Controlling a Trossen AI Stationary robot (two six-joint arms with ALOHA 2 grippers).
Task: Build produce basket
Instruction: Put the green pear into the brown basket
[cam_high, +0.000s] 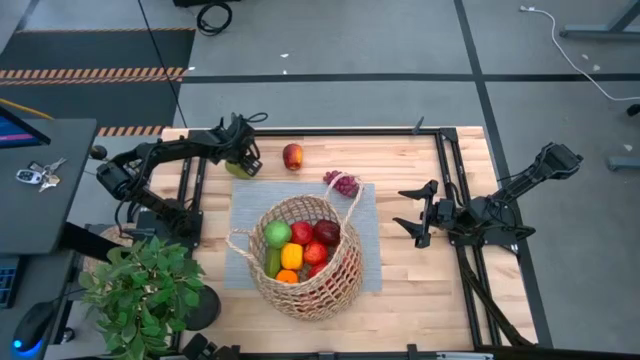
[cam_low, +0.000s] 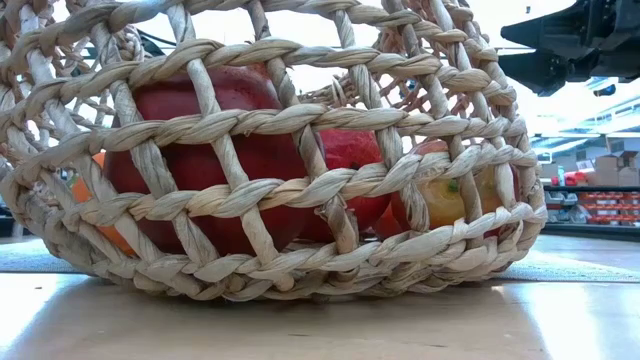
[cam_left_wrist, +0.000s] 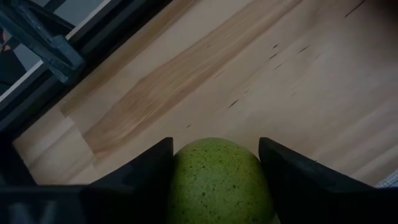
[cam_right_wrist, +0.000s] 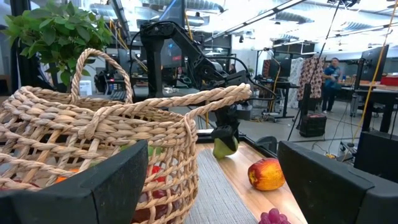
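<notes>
The wooden table (cam_high: 420, 270) stands on a grey floor crossed by dark lines, with striped tape off to the far left; past the table the right wrist view looks into a bright workshop with racks, cables and a person (cam_right_wrist: 331, 71) standing far off. A grey mat (cam_high: 248, 215) lies on the middle of the table, and the basket (cam_high: 330, 285) sits on it, round and open-woven, one thin loop handle (cam_high: 352, 195) rising on the far side. Inside the basket lie a green apple (cam_high: 278, 235), two red apples (cam_high: 303, 232), a dark red piece (cam_high: 326, 232), a yellow pepper (cam_high: 292, 256), a red pepper (cam_high: 315, 253), an orange (cam_high: 287, 276) and a green piece against the left wall. A potted plant (cam_high: 140, 290) stands at the near left corner of the table. The left gripper (cam_high: 243, 160) is down near the far left corner, its fingers (cam_left_wrist: 292, 174) closed against both sides of a speckled green pear (cam_left_wrist: 217, 183) just above the wood. The right gripper (cam_high: 412, 212) hangs over the table's right side, well apart from the basket, its fingers (cam_right_wrist: 323, 180) spread wide with nothing between them. A red and yellow apple (cam_high: 292, 156) lies on bare wood beside the left gripper, and a bunch of purple grapes (cam_high: 343, 183) rests at the mat's far edge, just beside the basket's handle.
</notes>
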